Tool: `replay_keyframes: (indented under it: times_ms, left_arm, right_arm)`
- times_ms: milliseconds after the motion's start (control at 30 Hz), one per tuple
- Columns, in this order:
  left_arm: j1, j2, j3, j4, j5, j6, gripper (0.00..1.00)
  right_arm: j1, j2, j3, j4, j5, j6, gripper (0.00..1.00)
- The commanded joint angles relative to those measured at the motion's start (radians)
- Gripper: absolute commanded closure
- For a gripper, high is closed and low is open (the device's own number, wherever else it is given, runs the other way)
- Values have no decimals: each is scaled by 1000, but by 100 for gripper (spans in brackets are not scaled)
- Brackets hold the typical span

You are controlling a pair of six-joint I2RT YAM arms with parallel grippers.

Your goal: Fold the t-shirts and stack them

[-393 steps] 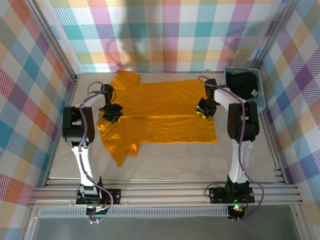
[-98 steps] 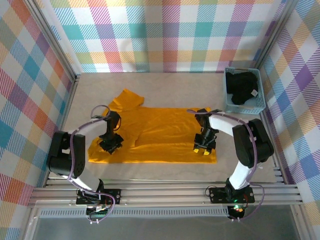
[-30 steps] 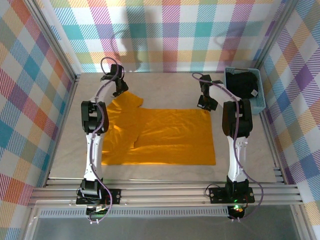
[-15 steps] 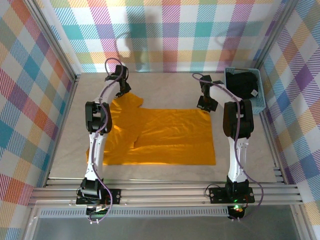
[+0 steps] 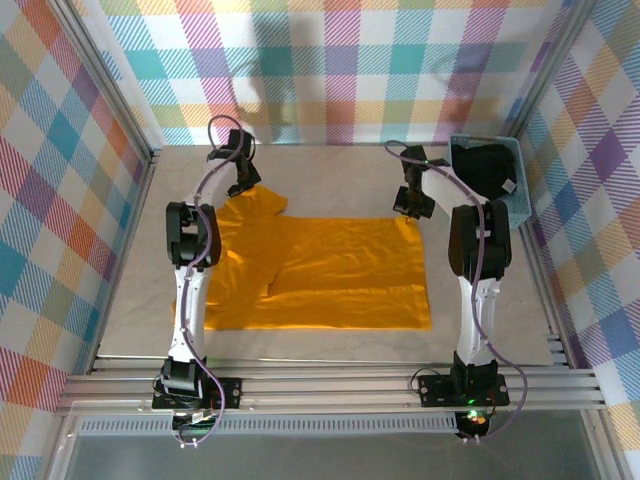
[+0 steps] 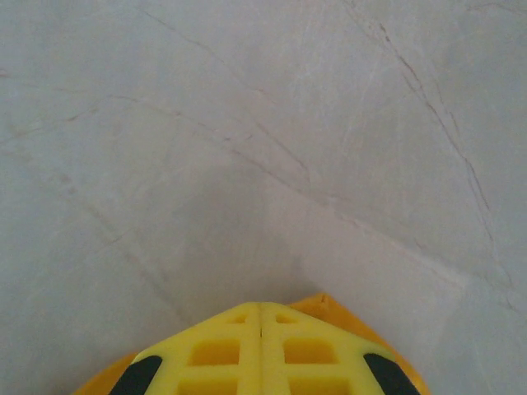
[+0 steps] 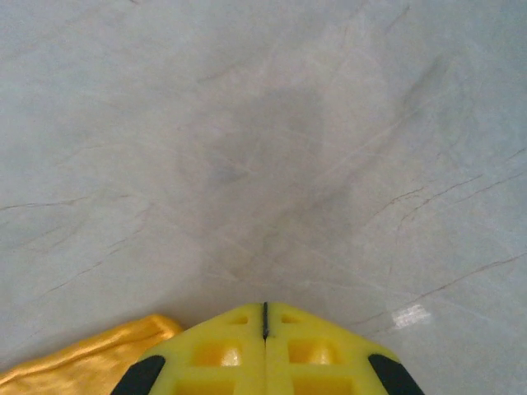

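Change: both arms, earlier bent low over the near half of the mustard-orange t-shirt (image 5: 330,270), now stretch to its far edge; the left jaws, parted a moment ago, have come together
Mustard-orange t-shirt: lies folded flat across the middle of the top view, one sleeve jutting out at upper left, the near edge straight
Left gripper (image 5: 243,186): at the far tip of the sleeve; in the left wrist view (image 6: 261,309) the yellow fingers press together at lower centre, with orange cloth (image 6: 329,303) showing under them on both sides, so it is clamped on the shirt's edge
Right gripper (image 5: 409,208): at the shirt's far right corner; in the right wrist view (image 7: 264,309) the fingers meet with no gap, and a fold of orange cloth (image 7: 90,362) runs in from lower left beneath them, pinched at the corner
Black t-shirt (image 5: 480,168): bunched inside the light-blue mesh basket (image 5: 521,200) at upper right, its white tag (image 5: 509,186) facing up, well apart from the orange shirt
Table (image 5: 330,170): pale veined surface under the shirt and ahead of both pairs of fingertips
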Motion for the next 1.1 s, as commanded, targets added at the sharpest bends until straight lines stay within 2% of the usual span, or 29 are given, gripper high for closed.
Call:
replay_keyframes:
  times_ms: [0,200,533,733,1067]
  left_arm:
    - [-6,-185,-79,-5,-17,4,100]
    - [-14,-427,-374,58,7,-7,100]
    - [-15,-877,-860,49,15,-100,100]
    - [-15,-1137,-1071,-91,-34,-156,100]
    - [-38,-1400,-1276,-310,-60,-254,100]
  right_arm:
    - [2,-75,-15,21,-19,-49,100]
    - [2,-159,-90,59,-41,-75,100]
    - [13,-290,-252,55,-50,-64,100]
    - [39,-398,-381,16,3,0,100]
    - [52,-518,-621,19,4,25,100]
